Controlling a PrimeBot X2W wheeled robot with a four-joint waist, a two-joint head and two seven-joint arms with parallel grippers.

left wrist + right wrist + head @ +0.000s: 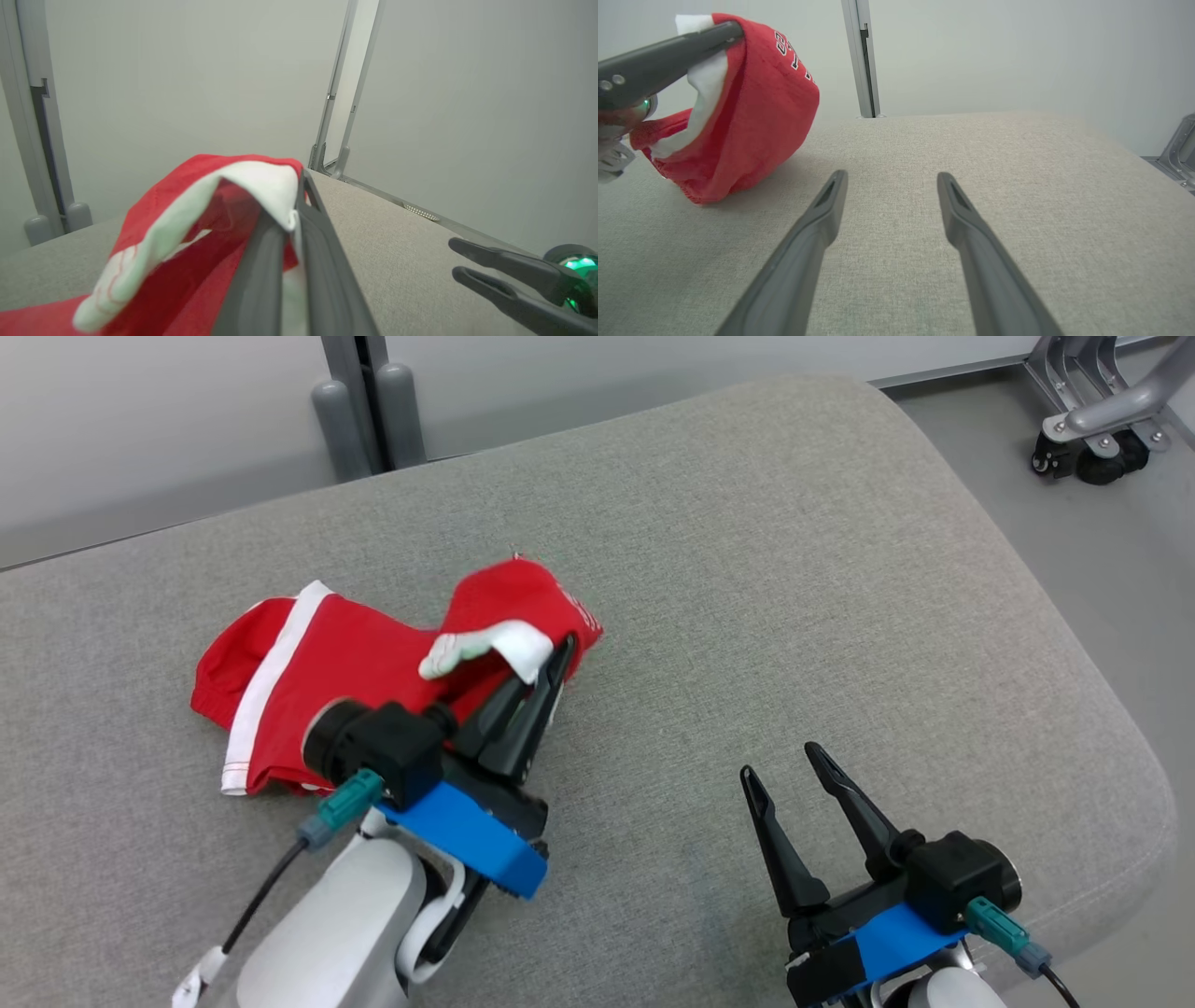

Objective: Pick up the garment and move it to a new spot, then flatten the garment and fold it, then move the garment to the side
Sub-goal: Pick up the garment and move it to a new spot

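L gripper [560, 649] pinched tight on a white hem of the garment [345, 663], left-centre of the cushion [794, 569], R gripper [780, 761] wide open, empty: we'd lift slow so the rest clears w/o snagging.

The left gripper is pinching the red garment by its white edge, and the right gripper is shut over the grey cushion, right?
Not quite: the right gripper is open, its two fingers spread apart over the grey cushion, as the right wrist view shows. The left gripper does pinch the red garment by its white edge.
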